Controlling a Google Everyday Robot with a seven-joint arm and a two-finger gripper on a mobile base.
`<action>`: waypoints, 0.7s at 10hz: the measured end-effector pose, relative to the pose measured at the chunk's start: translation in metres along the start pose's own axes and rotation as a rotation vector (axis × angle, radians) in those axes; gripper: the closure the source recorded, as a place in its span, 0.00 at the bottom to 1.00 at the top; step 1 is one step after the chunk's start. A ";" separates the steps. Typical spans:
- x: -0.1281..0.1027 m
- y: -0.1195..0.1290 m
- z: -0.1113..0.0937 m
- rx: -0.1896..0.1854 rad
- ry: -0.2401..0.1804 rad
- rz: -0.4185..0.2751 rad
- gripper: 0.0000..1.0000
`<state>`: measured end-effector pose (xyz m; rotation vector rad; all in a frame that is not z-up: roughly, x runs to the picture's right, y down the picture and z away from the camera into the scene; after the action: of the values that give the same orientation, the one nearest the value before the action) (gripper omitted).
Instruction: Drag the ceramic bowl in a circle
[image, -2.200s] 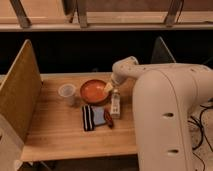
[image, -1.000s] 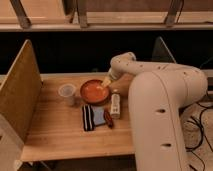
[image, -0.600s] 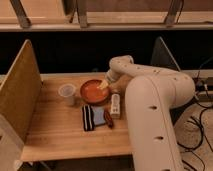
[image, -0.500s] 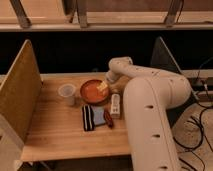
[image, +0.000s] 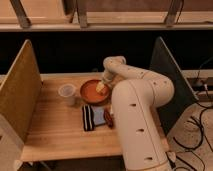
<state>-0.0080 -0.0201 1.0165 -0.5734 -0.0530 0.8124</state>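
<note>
Nearest to us, the robot's white arm (image: 140, 115) is rising up beside the right end of the wooden table (image: 50, 137) and bending back over it toward the far side. That is a long reach, and it is blocking part of the tabletop from view.

Just past the bare front boards, three small items are lying in a row near the middle: a dark striped packet (image: 87, 118), a blue packet (image: 99, 115) touching it, and a small reddish thing (image: 108, 119) tucked against the arm. They are sitting just in front of the bowl, so I'd judge a wide circle risks sweeping into them.

Further back, the translucent plastic cup (image: 66, 94) is standing upright just left of the ceramic bowl (image: 89, 93) — close, though I can't say if the two are touching. I can't make out anything inside the cup.

The orange-red bowl is resting flat on the table, right of the cup. The gripper (image: 101, 88) is reaching down inside it at its right wall, which looks like the way to get purchase on the rim for dragging. How wide the gripper is standing, and whether it is gripping the rim, I cannot tell. Nothing else is showing in the bowl.

Beyond them, the upright side panels — left (image: 20, 95) and right (image: 167, 70) — are fencing in the table.
</note>
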 end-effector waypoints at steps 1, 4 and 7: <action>-0.003 0.002 0.001 -0.002 0.001 -0.007 0.58; -0.002 0.004 0.001 -0.015 0.010 -0.006 0.87; 0.014 -0.021 -0.018 0.028 0.022 0.045 1.00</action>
<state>0.0207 -0.0297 1.0095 -0.5584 -0.0086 0.8489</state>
